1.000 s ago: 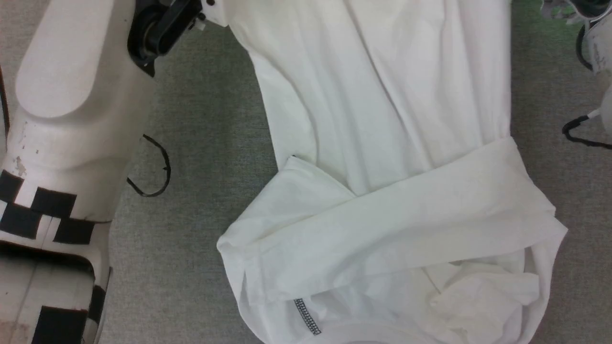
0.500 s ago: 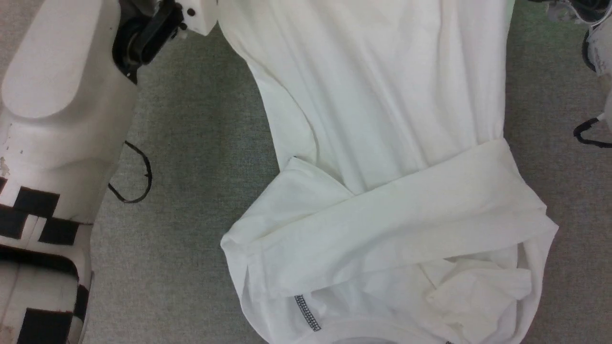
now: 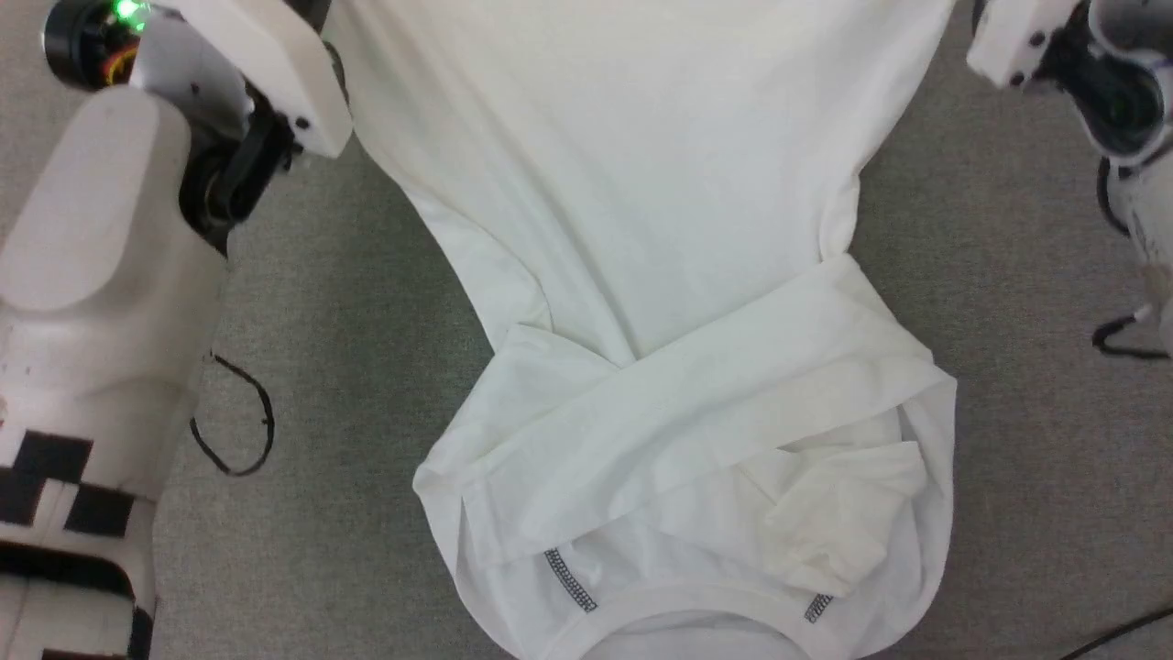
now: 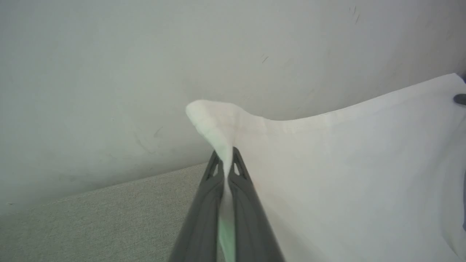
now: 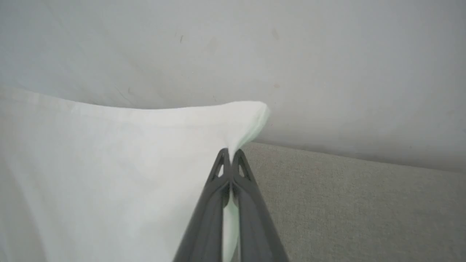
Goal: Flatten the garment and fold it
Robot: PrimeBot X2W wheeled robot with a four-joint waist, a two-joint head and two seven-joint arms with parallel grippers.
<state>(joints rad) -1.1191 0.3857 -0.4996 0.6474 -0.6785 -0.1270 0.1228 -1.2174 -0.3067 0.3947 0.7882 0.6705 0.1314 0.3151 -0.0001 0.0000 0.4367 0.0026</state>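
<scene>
The garment [image 3: 641, 183] is a white long-sleeved shirt on the grey fabric surface, collar [image 3: 696, 623] nearest me, with grey stitched shoulder seams beside it. One sleeve [image 3: 696, 412] lies folded across the chest. In the left wrist view my left gripper [image 4: 226, 156] is shut on a hem corner of the garment [image 4: 327, 163], which stands up above the fingertips. Across from it, my right gripper [image 5: 230, 154] is shut on the other hem corner of the garment [image 5: 127, 156]. Both corners are raised off the surface, and the cloth is taut between them.
The grey fabric surface [image 3: 385, 302] lies open on both sides of the shirt. My pale left forearm [image 3: 92, 302] stands at the left, with a thin black cable loop [image 3: 234, 422] beside it. A pale wall [image 4: 145, 54] rises behind the surface's far edge.
Both arms have risen with the hem corners, and the shirt's body has narrowed and lifted. The right wrist has come into the head view. The sleeve and collar shifted left.
</scene>
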